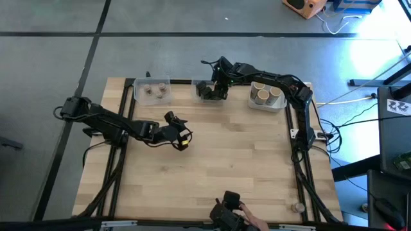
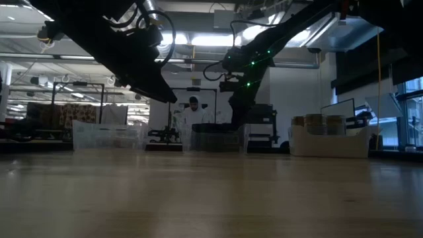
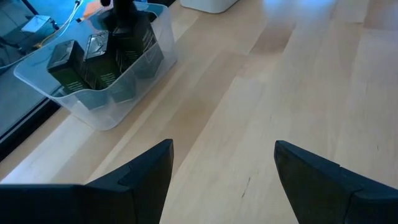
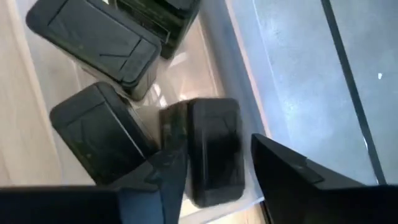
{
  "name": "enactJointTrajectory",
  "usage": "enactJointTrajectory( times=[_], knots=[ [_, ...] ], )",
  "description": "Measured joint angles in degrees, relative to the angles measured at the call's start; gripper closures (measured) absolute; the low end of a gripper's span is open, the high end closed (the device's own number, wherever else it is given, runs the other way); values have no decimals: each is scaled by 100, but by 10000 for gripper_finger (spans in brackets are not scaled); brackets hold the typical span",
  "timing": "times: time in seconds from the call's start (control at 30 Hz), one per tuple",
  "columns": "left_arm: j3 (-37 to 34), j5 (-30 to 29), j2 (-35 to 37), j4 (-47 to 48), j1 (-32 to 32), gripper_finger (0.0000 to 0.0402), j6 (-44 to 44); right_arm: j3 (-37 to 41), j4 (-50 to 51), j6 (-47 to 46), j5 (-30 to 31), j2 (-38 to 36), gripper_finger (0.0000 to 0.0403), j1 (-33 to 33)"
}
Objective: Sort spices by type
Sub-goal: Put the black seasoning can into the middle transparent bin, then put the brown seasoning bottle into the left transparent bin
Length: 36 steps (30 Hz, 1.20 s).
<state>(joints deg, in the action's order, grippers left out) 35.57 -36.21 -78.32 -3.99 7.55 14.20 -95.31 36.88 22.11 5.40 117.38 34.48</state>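
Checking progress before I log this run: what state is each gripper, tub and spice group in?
Left gripper: open, empty, above bare table.
Right gripper: open, in the middle tub.
Dark boxes: upright in that tub.
Tan cylinders: in right tub.
Round jars: in left tub.

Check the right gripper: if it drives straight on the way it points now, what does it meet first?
Most likely the dark grey boxy block lying between the open fingers of the right gripper, inside the clear plastic tub. Remaining gap is unclear; two more blocks sit beside it.
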Motion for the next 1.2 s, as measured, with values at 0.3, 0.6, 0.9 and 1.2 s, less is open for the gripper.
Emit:
enactJointTrajectory(
  times=[0.3, 0.6, 0.9, 1.2],
  knots=[
    [0, 167, 0, 7, 2, 139, 32, 0, 353, -233, 473, -180, 141, -212],
    [0, 167, 0, 6, 2, 139, 37, 0, 1907, -779, 555, -1525, 100, -1251],
    [-50, 169, 0, -12, 28, 139, 222, -2, 3728, -2363, 40, -2321, 100, -2948],
    [-50, 343, 0, -700, 284, 139, 61, 325, 4397, -4009, 4, -2472, 100, -5115]
  ],
)
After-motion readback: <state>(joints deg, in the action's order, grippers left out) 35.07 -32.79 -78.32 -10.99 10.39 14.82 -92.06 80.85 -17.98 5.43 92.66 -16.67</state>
